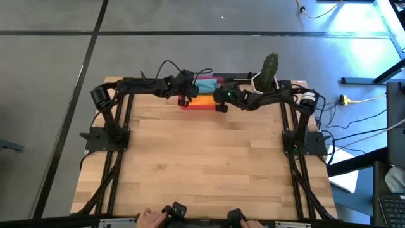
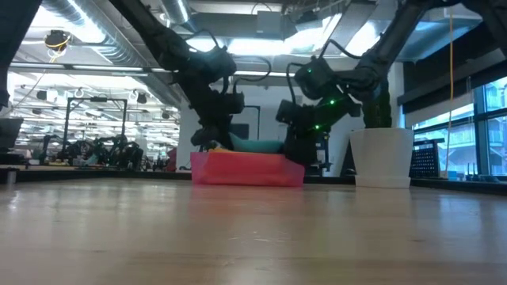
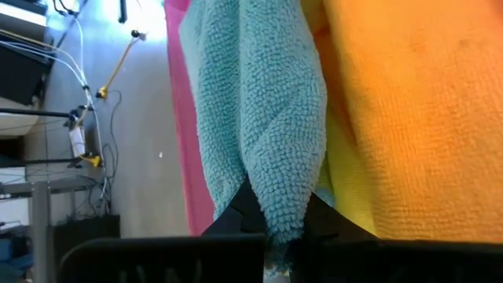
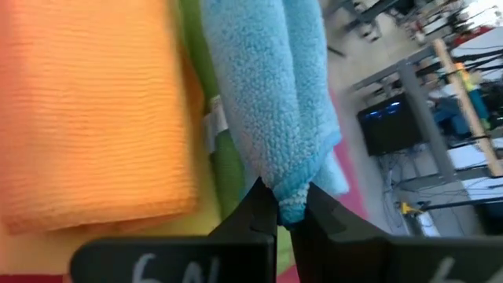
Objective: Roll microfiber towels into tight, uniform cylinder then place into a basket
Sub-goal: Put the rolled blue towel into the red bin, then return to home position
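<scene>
Two dark grippers pinch one teal-blue microfiber towel (image 3: 263, 118) from opposite ends, over the shallow red plastic basket (image 2: 247, 169) at the table's twelve o'clock edge in the high view. The left gripper (image 3: 271, 224) is clenched on one end of the towel; the right gripper (image 4: 284, 208) is clamped on the other end, cloth bunched between each pair of fingers. Judging by this hold, the two arms share the load so the rolled cloth stays taut and level while it is set into the basket rather than unrolling. The teal towel lies along the basket's far side, at about twelve o'clock from the flat orange towel (image 4: 86, 110) already resting inside. A yellow towel (image 3: 346, 169) and a green towel (image 4: 232, 169) show beneath. A white pot with a green cactus (image 1: 269, 68) stands at the basket's three o'clock.
</scene>
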